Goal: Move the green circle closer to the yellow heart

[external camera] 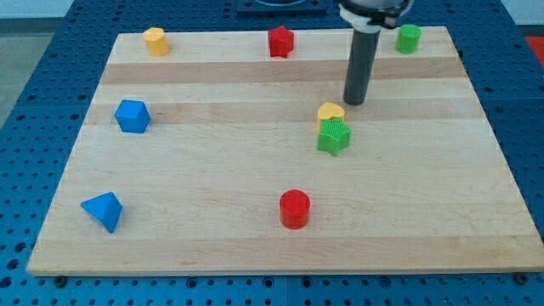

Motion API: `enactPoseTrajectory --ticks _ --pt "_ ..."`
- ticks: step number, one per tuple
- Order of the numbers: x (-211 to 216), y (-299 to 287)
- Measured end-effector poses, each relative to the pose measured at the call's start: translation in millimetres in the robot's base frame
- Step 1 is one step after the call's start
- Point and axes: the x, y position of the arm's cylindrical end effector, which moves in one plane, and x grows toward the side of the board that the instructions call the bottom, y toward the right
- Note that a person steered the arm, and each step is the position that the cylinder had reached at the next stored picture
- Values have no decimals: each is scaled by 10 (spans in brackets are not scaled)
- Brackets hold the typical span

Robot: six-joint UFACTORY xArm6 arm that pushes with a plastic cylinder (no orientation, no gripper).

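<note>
The green circle stands near the board's top right corner. The yellow heart lies right of the board's middle, touching a green star just below it. My tip rests on the board just to the upper right of the yellow heart and well below and left of the green circle. The dark rod rises from it toward the view's top.
A yellow block sits at the top left, a red star-like block at the top middle. A blue block is at the left, a blue triangle at the bottom left, a red circle at the bottom middle. The wooden board lies on a blue pegboard.
</note>
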Motion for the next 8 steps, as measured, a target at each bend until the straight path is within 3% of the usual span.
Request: enactPoseTrajectory --ticks 2,3,5,8 --pt "-341 1090" --pt "-640 1342" --pt "-1273 1360" --pt "-1412 642"
